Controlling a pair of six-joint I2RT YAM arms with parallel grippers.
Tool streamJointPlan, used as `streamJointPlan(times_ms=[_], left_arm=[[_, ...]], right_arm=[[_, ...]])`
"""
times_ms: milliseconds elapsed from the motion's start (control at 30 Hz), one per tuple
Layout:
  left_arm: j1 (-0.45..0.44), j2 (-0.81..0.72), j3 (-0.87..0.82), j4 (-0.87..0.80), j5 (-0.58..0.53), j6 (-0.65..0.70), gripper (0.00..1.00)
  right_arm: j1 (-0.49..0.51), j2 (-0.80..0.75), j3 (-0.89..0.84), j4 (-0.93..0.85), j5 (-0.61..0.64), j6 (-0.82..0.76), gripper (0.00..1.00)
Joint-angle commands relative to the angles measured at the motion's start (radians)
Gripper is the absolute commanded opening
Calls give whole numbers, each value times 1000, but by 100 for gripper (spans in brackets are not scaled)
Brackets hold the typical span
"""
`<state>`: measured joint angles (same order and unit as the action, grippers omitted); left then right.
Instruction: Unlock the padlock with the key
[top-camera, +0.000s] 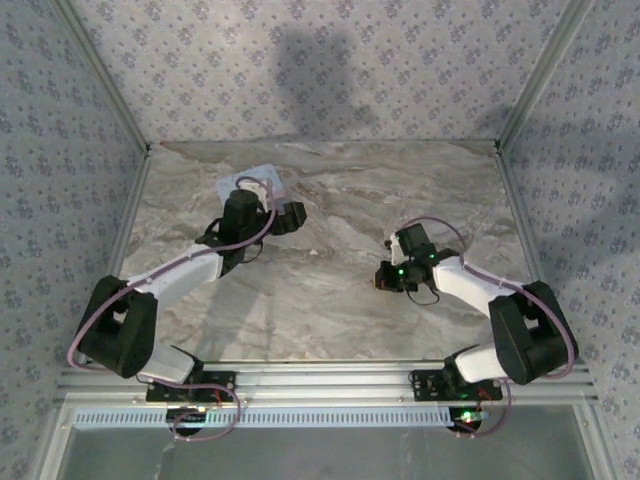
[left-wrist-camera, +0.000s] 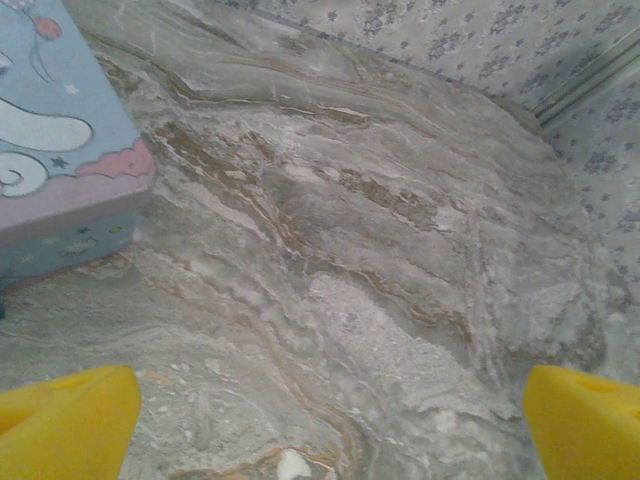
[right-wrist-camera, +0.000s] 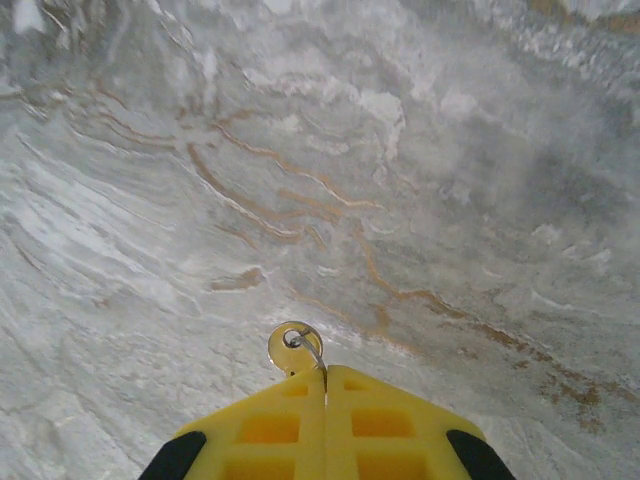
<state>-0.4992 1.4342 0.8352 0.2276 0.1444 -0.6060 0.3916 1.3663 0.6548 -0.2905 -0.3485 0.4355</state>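
The marble table (top-camera: 330, 300) carries 1 landmark, the pale blue cartoon-printed tin (top-camera: 258, 183), set toward its far left. The left gripper (left-wrist-camera: 328, 425) hovers just beside the tin's right-hand edge, well up over bare marble. Its 2 yellow fingers are spread wide with nothing between them. I judge it is moving in to take the key from the right gripper.

The right gripper (right-wrist-camera: 325, 380) sits well apart from the tin, out to its right and nearer the arm bases, with its jaws pressed fully together on the key (right-wrist-camera: 293, 346). The key's round brassy head and small wire ring poke out past the fingertips. The blade therefore seems buried between the pads, which would likely need sorting before any insertion.

The padlock I cannot place with certainty. A dark blue sliver (left-wrist-camera: 2, 306) at the foot of the tin's near wall, at the very edge of the left wrist view, may be it. If so, the key has the whole stretch to the tin to cross.
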Motion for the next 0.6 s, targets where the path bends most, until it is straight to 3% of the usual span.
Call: streamJointPlan(times_ms=[0, 267, 467, 567], left_arm=[[5, -7, 26, 27, 144, -95, 96], [-17, 121, 80, 195, 384, -270, 84], [-46, 160, 104, 224, 411, -264, 81], [-48, 154, 101, 232, 412, -256, 80]], right_arm=[[25, -73, 22, -8, 55, -31, 0], [196, -229, 44, 54, 480, -295, 0], [338, -281, 24, 210, 715, -677, 0], [353, -300, 19, 258, 735, -806, 0]])
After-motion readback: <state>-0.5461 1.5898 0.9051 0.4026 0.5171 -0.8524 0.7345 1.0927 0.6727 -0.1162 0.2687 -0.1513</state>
